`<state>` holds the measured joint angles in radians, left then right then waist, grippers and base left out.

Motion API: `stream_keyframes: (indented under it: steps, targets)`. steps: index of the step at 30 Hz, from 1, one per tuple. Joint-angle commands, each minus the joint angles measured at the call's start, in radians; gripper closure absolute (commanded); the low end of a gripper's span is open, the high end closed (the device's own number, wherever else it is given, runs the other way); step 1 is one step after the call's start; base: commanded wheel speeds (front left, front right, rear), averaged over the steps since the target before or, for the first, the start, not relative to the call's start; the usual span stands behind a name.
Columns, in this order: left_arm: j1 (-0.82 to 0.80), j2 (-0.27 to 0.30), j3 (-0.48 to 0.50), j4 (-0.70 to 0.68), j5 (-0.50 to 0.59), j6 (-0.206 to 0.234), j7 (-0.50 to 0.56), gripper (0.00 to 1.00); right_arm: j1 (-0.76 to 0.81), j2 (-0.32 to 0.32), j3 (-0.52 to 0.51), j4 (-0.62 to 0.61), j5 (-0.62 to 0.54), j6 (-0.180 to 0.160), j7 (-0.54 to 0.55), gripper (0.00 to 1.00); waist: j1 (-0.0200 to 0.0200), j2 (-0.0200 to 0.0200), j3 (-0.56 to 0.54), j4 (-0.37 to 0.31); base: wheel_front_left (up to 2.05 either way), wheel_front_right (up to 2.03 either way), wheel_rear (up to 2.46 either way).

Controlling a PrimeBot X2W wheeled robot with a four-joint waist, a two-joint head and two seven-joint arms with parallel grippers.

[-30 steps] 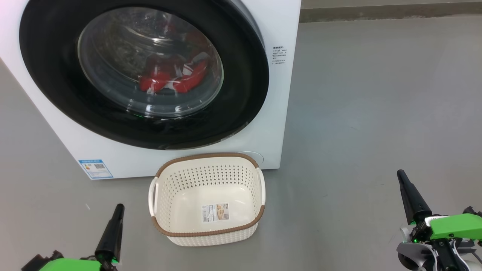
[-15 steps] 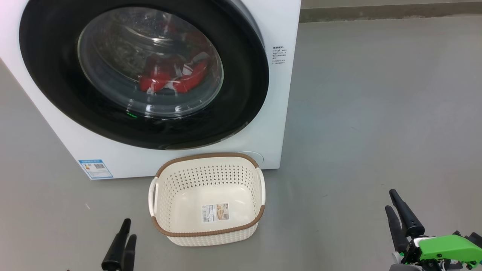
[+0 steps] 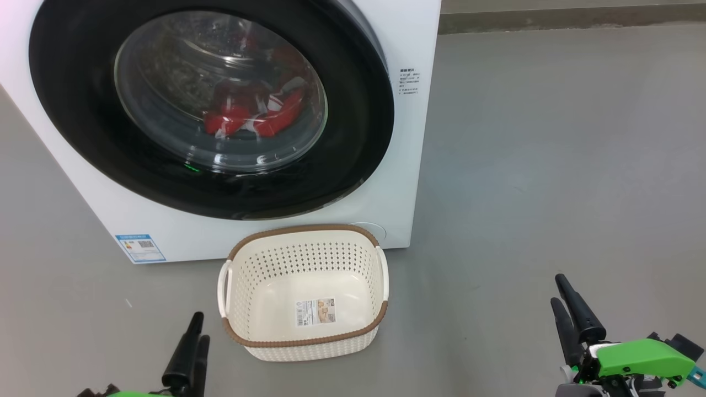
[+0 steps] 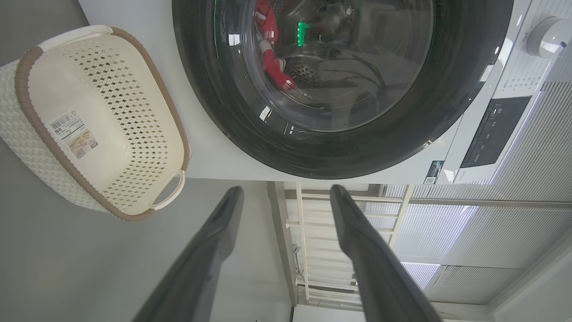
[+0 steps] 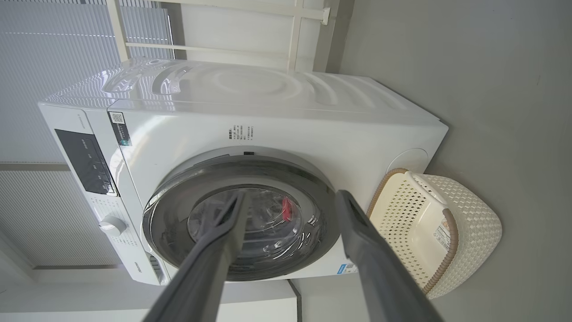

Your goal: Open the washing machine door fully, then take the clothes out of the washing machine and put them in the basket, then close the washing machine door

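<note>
Two pairs of dark fingers hover in front of the washing machine, both spread apart and grasping nothing; the left fingers are low before the machine's front face, well apart from it; the right fingers are off beyond the machine's right side, above the grey floor; the washing machine door lies shut against the machine's front; the clothes lie inside the machine, red behind the door's glass; the basket stands empty on the floor just in front of the machine, below the door.
</note>
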<state>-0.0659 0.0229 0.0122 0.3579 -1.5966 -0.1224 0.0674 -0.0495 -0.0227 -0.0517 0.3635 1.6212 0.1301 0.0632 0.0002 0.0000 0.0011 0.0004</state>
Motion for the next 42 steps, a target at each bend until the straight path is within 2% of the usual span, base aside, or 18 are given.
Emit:
stream_keyframes:
  steps: [1,9,18,42]
  targets:
    - [-0.047,0.019,-0.006,-0.018,0.018,-0.002,-0.012,0.0,-0.064,-0.016,0.013,-0.017,-0.018,0.0,-0.012,0.0,-0.0002,0.0,-0.001,0.0,0.0,0.0,0.0]
    - [-0.07,0.029,-0.034,-0.007,0.081,0.007,-0.038,0.0,-0.091,-0.021,0.044,0.005,-0.076,0.0,-0.037,0.0,-0.0002,0.0,-0.002,-0.001,0.0,0.0,0.0]
    - [-0.091,0.031,-0.044,-0.012,0.194,0.028,-0.065,0.0,-0.118,-0.016,0.04,0.028,-0.202,0.0,-0.063,0.0,-0.0002,0.0,-0.002,-0.002,0.0,0.0,0.0]
    - [-0.144,0.039,-0.077,0.005,0.588,0.096,-0.136,0.0,-0.18,-0.017,0.047,0.052,-0.599,0.0,-0.133,0.0,-0.0002,0.0,-0.001,-0.007,0.0,0.0,0.0]
